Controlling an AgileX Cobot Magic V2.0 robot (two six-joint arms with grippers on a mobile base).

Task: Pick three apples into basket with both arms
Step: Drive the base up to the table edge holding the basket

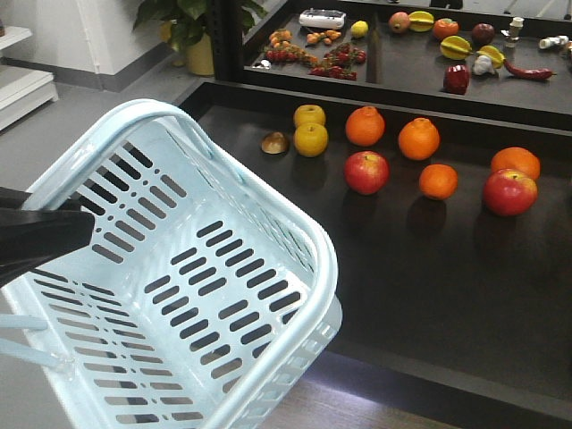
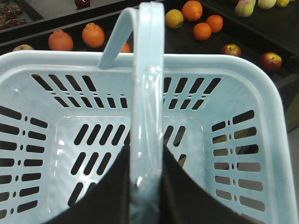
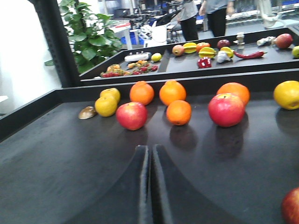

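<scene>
My left gripper (image 2: 147,151) is shut on the loop handle (image 2: 148,70) of the pale blue basket (image 1: 223,268), which hangs tilted and empty at the left, beside the dark tray. Two red apples with yellowish patches (image 1: 366,172) (image 1: 509,191) lie on the tray among oranges. In the right wrist view they are ahead of my right gripper (image 3: 150,148), one at left (image 3: 132,115) and one at right (image 3: 226,109). A third apple (image 3: 292,205) shows at the bottom right edge. The right gripper is shut with nothing in it, low over the tray floor.
Oranges (image 1: 365,125) (image 1: 418,138) (image 1: 438,180) and yellow fruit (image 1: 310,138) lie around the apples. The tray has a raised black rim (image 1: 268,89). A second tray (image 1: 411,63) behind holds mixed fruit and vegetables. A potted plant (image 1: 192,27) stands at the back left.
</scene>
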